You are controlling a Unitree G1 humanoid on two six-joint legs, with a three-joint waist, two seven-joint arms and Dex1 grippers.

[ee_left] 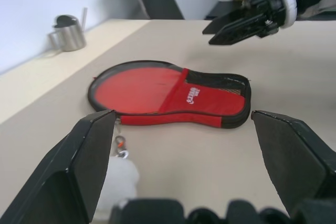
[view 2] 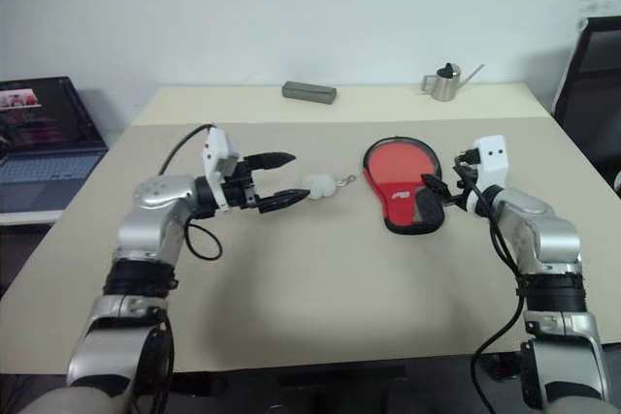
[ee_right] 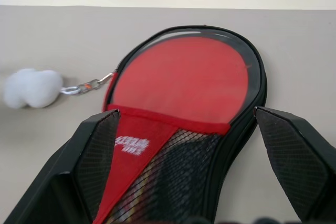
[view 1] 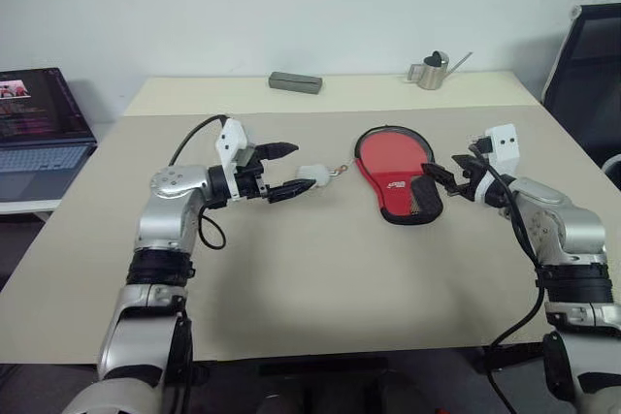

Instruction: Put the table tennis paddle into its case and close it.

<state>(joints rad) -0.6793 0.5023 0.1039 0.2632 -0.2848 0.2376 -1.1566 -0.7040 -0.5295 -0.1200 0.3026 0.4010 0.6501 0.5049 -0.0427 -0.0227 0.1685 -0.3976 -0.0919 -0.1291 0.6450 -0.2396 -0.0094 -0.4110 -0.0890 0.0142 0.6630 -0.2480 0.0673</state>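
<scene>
1. the left gripper (view 1: 284, 171) hangs just over the table (view 1: 291, 288), pointing across toward the right side, its two black fingers spread wide with nothing between them.
2. just past its fingertips lies the white pom-pom (view 1: 312, 175), flat on the table, joined by a short metal chain (ee_right: 86, 85) to the edge of the case (view 1: 396, 174). whether the lower fingertip touches the pom-pom i cannot tell.
3. the right gripper (view 1: 443, 179) is at the right side of the case, pointing back toward the left, jaws also wide open and empty. its fingertips sit close to the narrow handle end of the case; contact i cannot make out.
4. the case lies flat near the middle of the table, between the two grippers, round end toward the far edge, narrow end toward us.
5. the paddle (ee_right: 184, 74) is inside the case: its round red face shows in the wide part, ringed by the black border. the red panel with the white logo (ee_right: 128, 144) and the black mesh cover the lower part, so the handle is hidden.
6. whether the zip is run shut around the rim i cannot tell.
7. at the far edge of the table sit a grey block (view 1: 295, 81) and a small metal watering can (view 1: 432, 70), well apart from each other.
8. off to the left an open laptop (view 1: 37, 133) stands on a lower surface; a black chair (view 1: 585, 65) is at the right.
</scene>
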